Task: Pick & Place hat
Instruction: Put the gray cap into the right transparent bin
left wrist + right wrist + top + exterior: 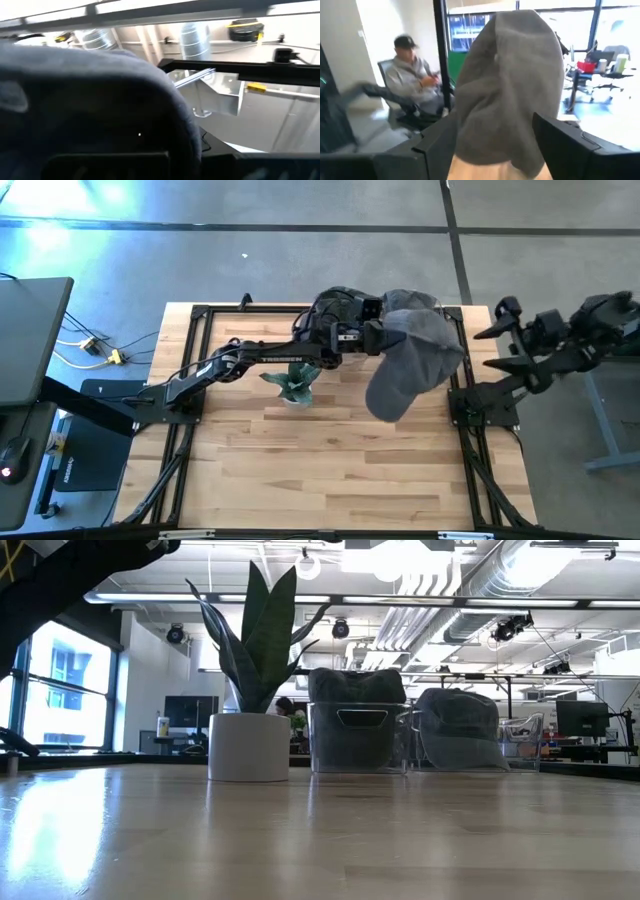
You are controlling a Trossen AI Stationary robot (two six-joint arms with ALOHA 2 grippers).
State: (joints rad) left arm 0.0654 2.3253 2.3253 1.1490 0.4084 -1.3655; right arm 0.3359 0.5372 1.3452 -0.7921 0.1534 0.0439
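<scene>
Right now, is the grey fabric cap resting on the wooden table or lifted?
Lifted: the grey fabric cap hangs from the shut left gripper above the wooden table.

Two dark jointed arms (black, angular links), left arm (250,360) bearing white lettering.

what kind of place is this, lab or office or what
Most likely a robotics lab in an open-plan office: exposed ceiling ducts, desks with monitors behind the wooden table, and a person seated in an office chair nearby.
</scene>
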